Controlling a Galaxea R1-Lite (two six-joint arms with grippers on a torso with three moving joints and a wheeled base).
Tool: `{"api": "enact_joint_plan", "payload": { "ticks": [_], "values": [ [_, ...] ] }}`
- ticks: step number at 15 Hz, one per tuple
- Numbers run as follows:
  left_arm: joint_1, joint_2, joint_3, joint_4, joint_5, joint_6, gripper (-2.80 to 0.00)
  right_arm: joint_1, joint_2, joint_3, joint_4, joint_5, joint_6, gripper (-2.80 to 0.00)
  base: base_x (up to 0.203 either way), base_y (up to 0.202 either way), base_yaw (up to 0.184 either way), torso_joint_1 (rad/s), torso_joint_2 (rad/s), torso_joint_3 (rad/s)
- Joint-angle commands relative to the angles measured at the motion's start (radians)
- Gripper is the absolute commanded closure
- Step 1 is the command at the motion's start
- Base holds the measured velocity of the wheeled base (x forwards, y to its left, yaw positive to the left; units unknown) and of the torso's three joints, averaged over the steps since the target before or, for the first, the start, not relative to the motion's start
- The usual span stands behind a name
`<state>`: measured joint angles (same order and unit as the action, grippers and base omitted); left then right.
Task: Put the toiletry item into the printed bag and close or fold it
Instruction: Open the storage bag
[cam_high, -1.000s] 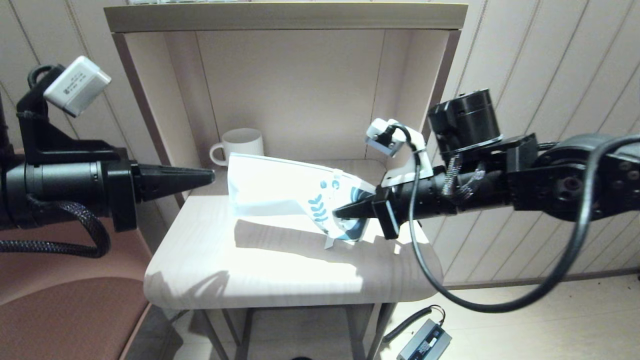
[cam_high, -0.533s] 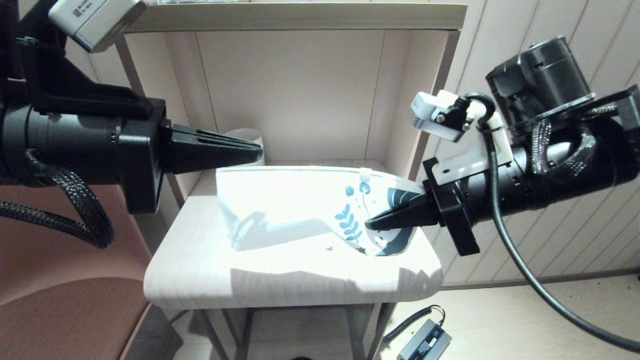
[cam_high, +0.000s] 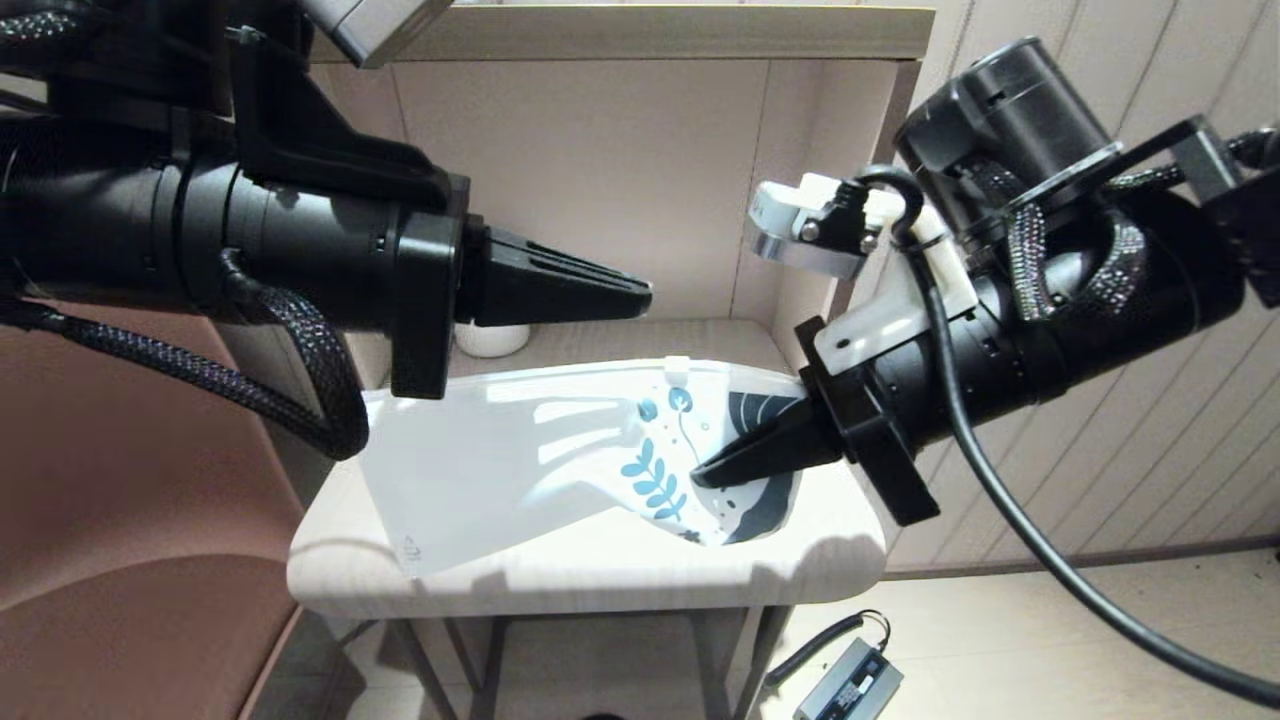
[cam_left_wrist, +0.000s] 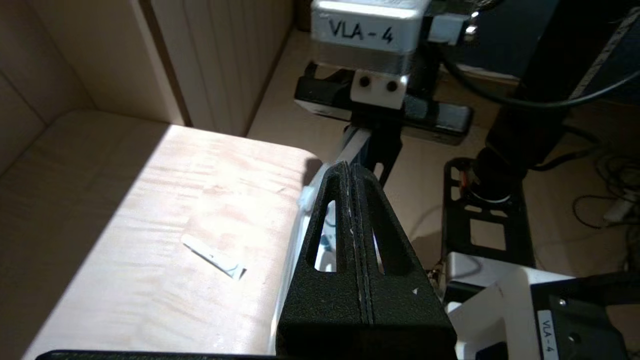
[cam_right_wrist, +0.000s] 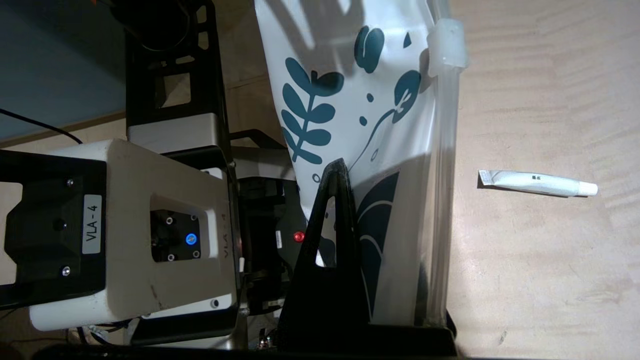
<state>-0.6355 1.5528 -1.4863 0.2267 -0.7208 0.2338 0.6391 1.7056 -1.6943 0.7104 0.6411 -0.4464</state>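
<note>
The printed bag (cam_high: 500, 470), white with dark blue leaves and flowers at one end, hangs slanted just above the table, zip edge and white slider (cam_high: 677, 365) on top. My right gripper (cam_high: 700, 470) is shut on its printed end (cam_right_wrist: 400, 125). A small white toiletry tube (cam_right_wrist: 537, 182) lies flat on the table beyond the bag, also seen as the tube (cam_left_wrist: 212, 256) in the left wrist view; the bag hides it from the head view. My left gripper (cam_high: 645, 295) is shut and empty, hovering above the bag's zip edge, apart from it.
The small wooden table (cam_high: 600, 570) has rounded front corners and sits inside a shelf unit with side walls and a top board. A white mug (cam_high: 490, 340) stands at the back left, mostly hidden by my left arm. A power brick (cam_high: 850, 685) lies on the floor.
My right gripper lifted the bag and drew it toward the table's front, so it now hangs slanted. My left gripper rose and moved right, from beside the mug to over the bag's top edge.
</note>
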Motion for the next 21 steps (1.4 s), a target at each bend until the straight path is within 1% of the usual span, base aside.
{"api": "enact_joint_plan", "payload": {
  "ticks": [1,3,4,6,7,8,9,13,16,21],
  "values": [
    [-0.003,0.043,-0.065,0.047,-0.025,0.006,0.00,-0.003,0.032,0.004,0.003,0.003,-0.006,0.00,0.000,0.000,0.000,0.000,0.00,0.000],
    [-0.004,0.052,-0.117,0.131,-0.059,0.036,0.00,-0.006,0.035,0.023,0.002,0.003,-0.010,0.00,0.000,0.000,0.000,0.000,0.00,0.000],
    [-0.004,0.059,-0.140,0.200,-0.072,0.069,0.00,-0.005,0.032,0.036,-0.009,0.003,-0.011,0.00,0.000,0.000,0.000,0.000,0.00,0.000],
    [-0.003,0.094,-0.189,0.318,-0.077,0.150,0.00,-0.004,0.027,0.064,-0.068,0.003,-0.011,0.00,0.000,0.000,0.000,0.000,0.00,0.000],
    [-0.003,0.102,-0.207,0.358,-0.077,0.176,0.00,-0.004,0.026,0.070,-0.083,0.003,-0.011,0.00,0.000,0.000,0.000,0.000,0.00,0.000],
    [-0.003,0.104,-0.207,0.359,-0.077,0.181,0.00,-0.004,0.026,0.070,-0.083,0.005,-0.011,0.00,0.000,0.000,0.000,0.000,0.00,0.000],
    [-0.004,0.107,-0.207,0.359,-0.077,0.182,-2.80,-0.004,0.028,0.070,-0.084,0.005,-0.011,0.00,0.000,0.000,0.000,0.000,0.00,0.000],
    [-0.004,0.153,-0.264,0.364,-0.077,0.182,-2.80,-0.004,0.014,0.067,-0.085,0.004,-0.011,0.00,0.000,0.000,0.000,0.000,0.00,0.000],
    [-0.007,0.193,-0.258,0.362,-0.075,0.183,-2.80,-0.004,0.009,0.068,-0.085,0.005,-0.008,0.00,0.000,0.000,0.000,0.000,0.00,0.000],
    [-0.007,0.207,-0.253,0.364,-0.077,0.183,-2.80,0.001,-0.001,0.061,-0.085,0.003,-0.006,0.00,0.000,0.000,0.000,0.000,0.00,0.000]
  ]
}}
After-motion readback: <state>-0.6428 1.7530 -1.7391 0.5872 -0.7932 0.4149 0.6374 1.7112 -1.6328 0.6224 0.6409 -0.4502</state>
